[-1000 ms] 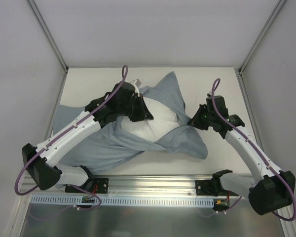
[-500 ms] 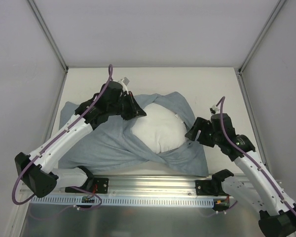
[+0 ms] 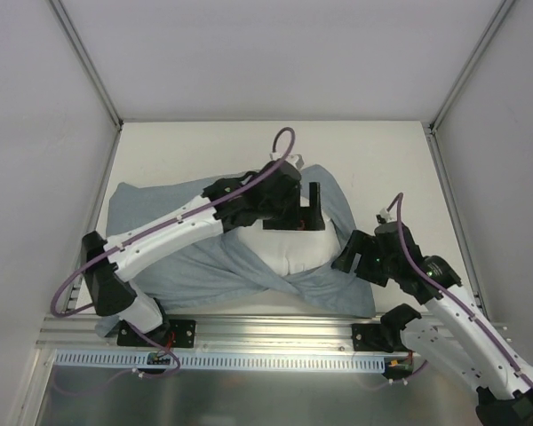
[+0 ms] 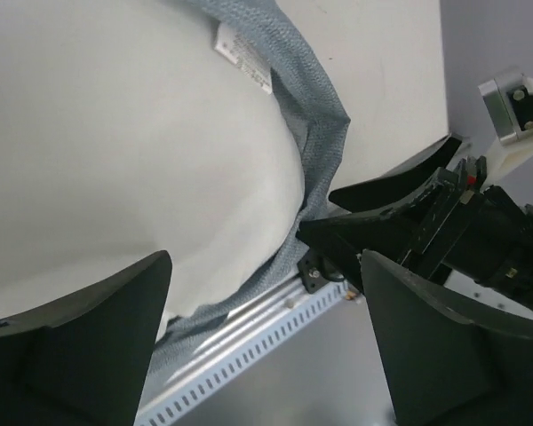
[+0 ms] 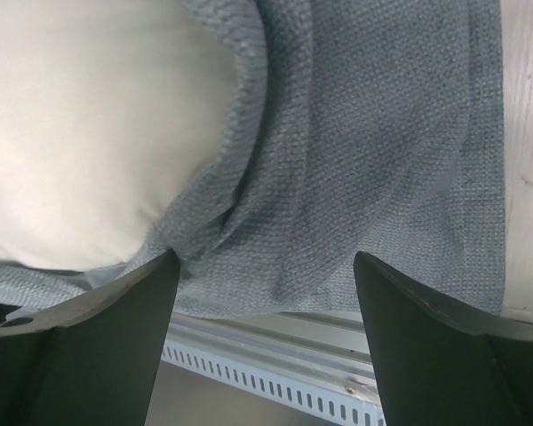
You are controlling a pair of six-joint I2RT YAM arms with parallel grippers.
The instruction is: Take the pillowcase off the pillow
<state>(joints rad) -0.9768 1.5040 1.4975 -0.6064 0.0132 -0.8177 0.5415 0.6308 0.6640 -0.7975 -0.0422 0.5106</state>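
Observation:
The white pillow [image 3: 289, 251] lies mid-table, its middle bare and bulging out of the blue-grey pillowcase [image 3: 173, 244], which still wraps its left part and crosses its near edge. My left gripper [image 3: 313, 206] hovers open over the pillow's far right side, holding nothing. In the left wrist view the pillow [image 4: 115, 133] fills the upper left, the pillowcase [image 4: 315, 133] hem runs beside it, and the gripper [image 4: 266, 355] is empty. My right gripper [image 3: 348, 257] stands open at the pillowcase's right near corner. The right wrist view shows the pillowcase [image 5: 364, 151] and pillow [image 5: 80, 115] beyond the gripper [image 5: 262, 346].
A slotted metal rail [image 3: 275, 333] runs along the near table edge, just below the cloth. Grey enclosure walls close in left, right and behind. Bare table [image 3: 275, 142] shows behind the pillow. The right arm's head [image 4: 444, 231] sits close to the left gripper.
The left arm swung right from the pillow's left end to over its far right side and its jaws opened. The right gripper let go and drew nearer. The lifted cloth dropped flat.

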